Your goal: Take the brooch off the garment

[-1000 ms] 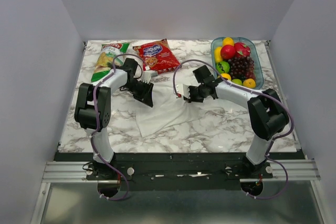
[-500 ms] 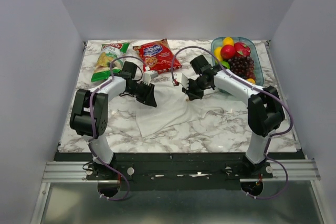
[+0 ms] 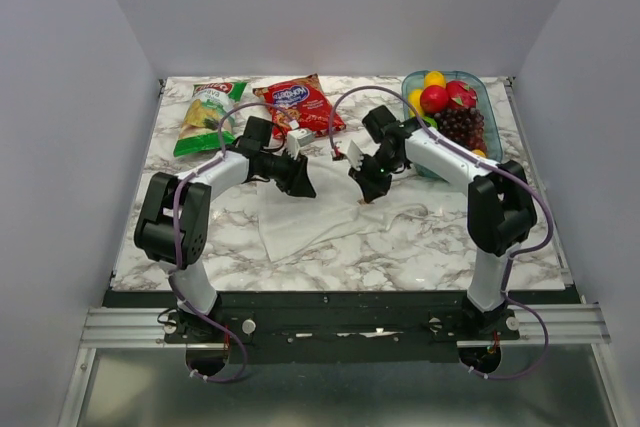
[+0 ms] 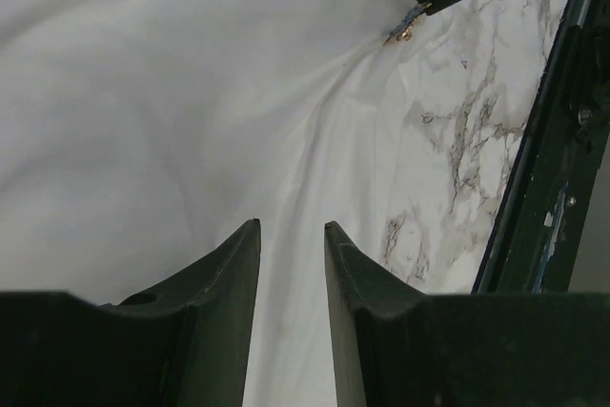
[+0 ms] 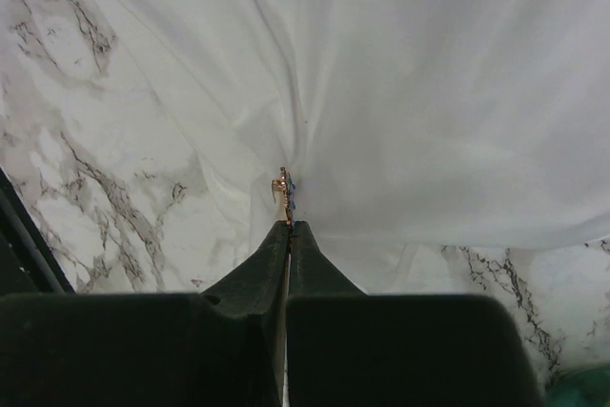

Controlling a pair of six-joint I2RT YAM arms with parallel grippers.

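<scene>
Pinching the brooch (image 5: 284, 188) by its edge, right gripper (image 5: 289, 226) is clamped on it: tiny, light, stiff, prob. slippery. Soft garment (image 5: 429, 92) tents; left gripper (image 4: 291, 231) jaws apart over it, further left.

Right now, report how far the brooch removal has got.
Done: the right gripper is shut on the brooch. In hand: the garment puckers toward the brooch, so it looks under pull. Left: the brooch is not yet free of the garment. The left gripper hangs open over it, gripping nothing.
</scene>
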